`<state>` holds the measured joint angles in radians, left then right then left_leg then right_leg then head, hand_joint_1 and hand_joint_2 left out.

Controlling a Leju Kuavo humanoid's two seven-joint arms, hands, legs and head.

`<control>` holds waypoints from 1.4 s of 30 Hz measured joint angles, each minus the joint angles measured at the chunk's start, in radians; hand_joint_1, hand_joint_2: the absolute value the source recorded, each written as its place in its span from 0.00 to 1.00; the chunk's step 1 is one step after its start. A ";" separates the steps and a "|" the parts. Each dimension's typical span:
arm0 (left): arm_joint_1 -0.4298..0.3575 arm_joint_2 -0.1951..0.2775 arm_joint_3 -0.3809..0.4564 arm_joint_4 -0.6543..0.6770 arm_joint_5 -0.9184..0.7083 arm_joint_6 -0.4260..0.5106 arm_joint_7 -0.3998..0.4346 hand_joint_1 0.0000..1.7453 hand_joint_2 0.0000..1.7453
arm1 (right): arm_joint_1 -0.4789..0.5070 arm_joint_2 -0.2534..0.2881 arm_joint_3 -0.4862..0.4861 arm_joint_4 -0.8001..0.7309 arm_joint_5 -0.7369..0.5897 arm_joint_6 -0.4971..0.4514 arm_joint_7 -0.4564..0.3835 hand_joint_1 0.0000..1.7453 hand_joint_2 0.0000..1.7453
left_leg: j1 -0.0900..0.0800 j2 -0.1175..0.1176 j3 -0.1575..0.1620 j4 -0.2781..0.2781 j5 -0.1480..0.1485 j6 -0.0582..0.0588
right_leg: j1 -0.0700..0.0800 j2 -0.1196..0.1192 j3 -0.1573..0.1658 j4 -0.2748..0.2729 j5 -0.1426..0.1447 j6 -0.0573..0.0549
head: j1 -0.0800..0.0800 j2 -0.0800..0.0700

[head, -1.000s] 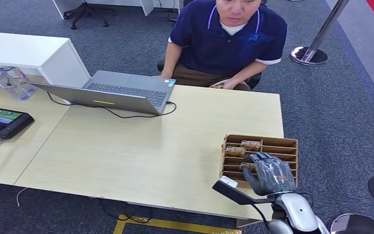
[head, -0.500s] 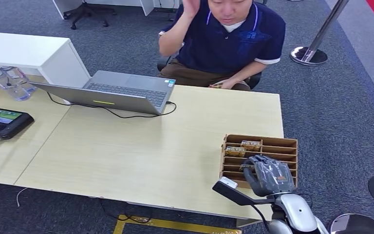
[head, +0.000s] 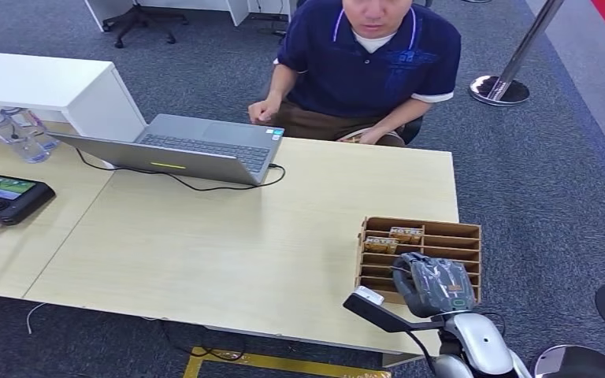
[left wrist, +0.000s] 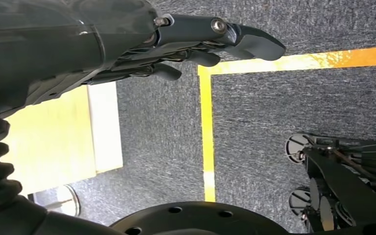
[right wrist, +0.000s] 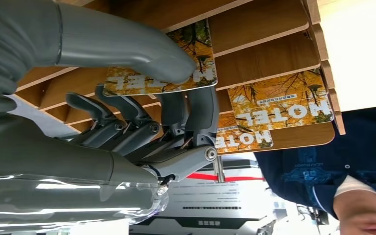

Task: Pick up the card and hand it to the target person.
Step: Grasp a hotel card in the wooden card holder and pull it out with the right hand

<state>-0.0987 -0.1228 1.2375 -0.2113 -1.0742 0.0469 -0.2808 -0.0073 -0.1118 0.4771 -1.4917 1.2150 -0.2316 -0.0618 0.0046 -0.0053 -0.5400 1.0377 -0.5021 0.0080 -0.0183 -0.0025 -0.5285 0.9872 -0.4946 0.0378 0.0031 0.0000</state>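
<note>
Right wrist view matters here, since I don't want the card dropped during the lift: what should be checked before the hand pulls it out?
1. Right hand pinches the card between thumb and fingers: ok.
2. Card out of the wooden rack: not ok, it sits in its slot.
3. Neighbouring cards free of the fingers: ok.
4. Person seated across the table: ok.
5. Their hand held out to receive: not ok.
6. Left hand holds nothing: ok.

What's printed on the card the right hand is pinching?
Yellow autumn foliage with white HOTEL lettering on the card; clearest in the right wrist view.
</note>
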 joint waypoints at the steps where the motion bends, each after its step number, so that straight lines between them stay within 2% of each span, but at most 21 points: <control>1: 0.000 0.000 0.000 0.000 0.000 -0.001 -0.001 0.00 0.25 | 0.000 0.000 0.000 0.000 0.000 0.000 0.000 0.92 1.00 | 0.000 0.000 0.000 0.000 0.000 0.000 | 0.000 0.000 0.000 0.000 0.000 0.000 | 0.000 0.000; 4: 0.000 0.000 0.000 0.000 -0.009 -0.009 -0.015 0.00 1.00 | 0.000 0.000 0.000 0.000 0.000 -0.001 0.000 0.92 1.00 | 0.000 0.000 0.000 0.000 0.000 0.000 | 0.000 0.000 0.000 0.000 0.000 0.000 | 0.000 0.000; 24: 0.000 0.000 -0.002 0.000 -0.012 -0.022 -0.043 0.00 1.00 | -0.014 -0.001 -0.002 0.001 -0.034 -0.007 -0.013 0.92 1.00 | 0.000 0.000 0.000 0.000 0.000 0.000 | 0.000 0.000 0.000 0.000 0.000 0.000 | 0.000 0.000; 29: 0.000 0.000 -0.001 0.000 -0.004 -0.022 -0.044 0.00 1.00 | -0.056 -0.025 -0.032 -0.043 -0.063 -0.019 -0.012 0.92 1.00 | 0.000 0.000 0.000 0.000 0.001 0.001 | 0.000 0.000 0.000 0.000 0.001 0.001 | 0.000 0.000; 33: 0.000 0.001 -0.001 0.000 -0.001 -0.022 -0.047 0.00 1.00 | -0.129 -0.064 -0.078 -0.090 -0.138 0.001 -0.035 0.92 1.00 | -0.001 0.000 0.000 0.001 0.001 0.001 | -0.001 0.000 0.000 0.000 0.001 0.001 | 0.000 0.000; 42: 0.000 0.002 -0.001 0.000 -0.006 -0.032 -0.051 0.00 1.00 | -0.236 -0.138 -0.154 -0.108 -0.411 0.172 -0.120 0.92 1.00 | -0.001 0.000 -0.001 0.001 0.001 0.001 | 0.000 0.000 0.000 0.000 0.002 0.001 | 0.000 0.000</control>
<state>-0.0988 -0.1210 1.2364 -0.2113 -1.0801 0.0151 -0.3318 -0.2433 -0.2498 0.3236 -1.5995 0.8037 -0.0594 -0.1821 0.0039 -0.0054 -0.5405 1.0387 -0.5009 0.0091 -0.0188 -0.0025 -0.5285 0.9872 -0.4928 0.0391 0.0031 0.0000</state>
